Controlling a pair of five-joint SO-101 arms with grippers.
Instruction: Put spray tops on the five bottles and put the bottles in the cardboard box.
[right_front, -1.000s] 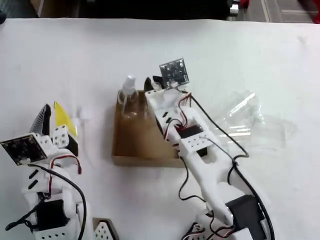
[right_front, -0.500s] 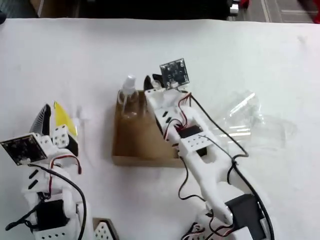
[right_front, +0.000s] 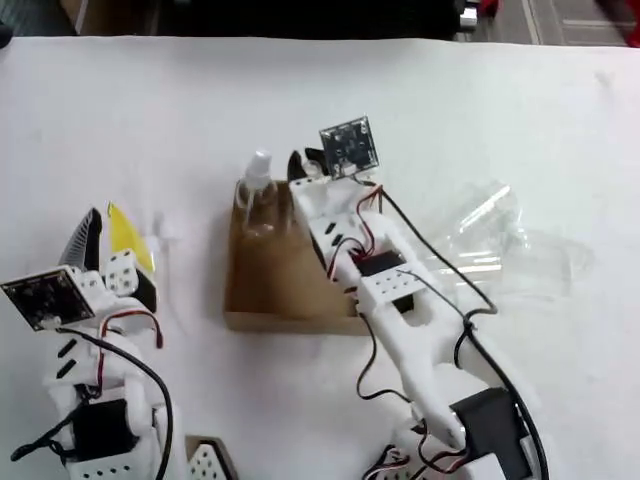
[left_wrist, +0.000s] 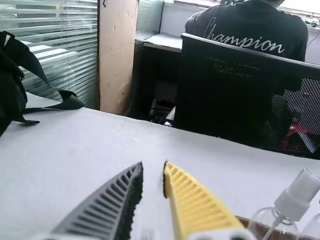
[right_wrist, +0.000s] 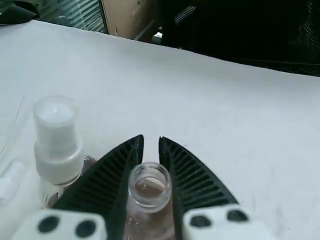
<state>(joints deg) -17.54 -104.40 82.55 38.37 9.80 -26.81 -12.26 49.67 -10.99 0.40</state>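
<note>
- The left gripper (left_wrist: 153, 171) hovers above the near left part of the white worktop (right_front: 150, 110). Its black and yellow jaws stand slightly apart with nothing between them.
- Just beside it, towards the middle of the worktop, lies a small white piece (right_front: 163, 236) that looks like a spray top, apart from the jaws.
- The cardboard box (right_front: 262, 285) sits flat in the middle of the worktop, and the right arm reaches over its right side.
- At the far edge of the box, the right gripper (right_wrist: 151, 143) has its black jaws closed on the neck of an uncapped bottle (right_wrist: 150, 189). The bottle is upright with its mouth open. Whether its base rests inside the box cannot be told.
- Just beside that bottle, in the box's far left corner, stands a capped bottle (right_wrist: 57, 145). It is upright and clear, with a white spray top on it.
- To the right of the box, a crumpled clear plastic bag (right_front: 505, 240) lies on the worktop, well apart from both bottles.
- Beyond the far edge of the worktop stands a black chair (left_wrist: 240, 95).
</note>
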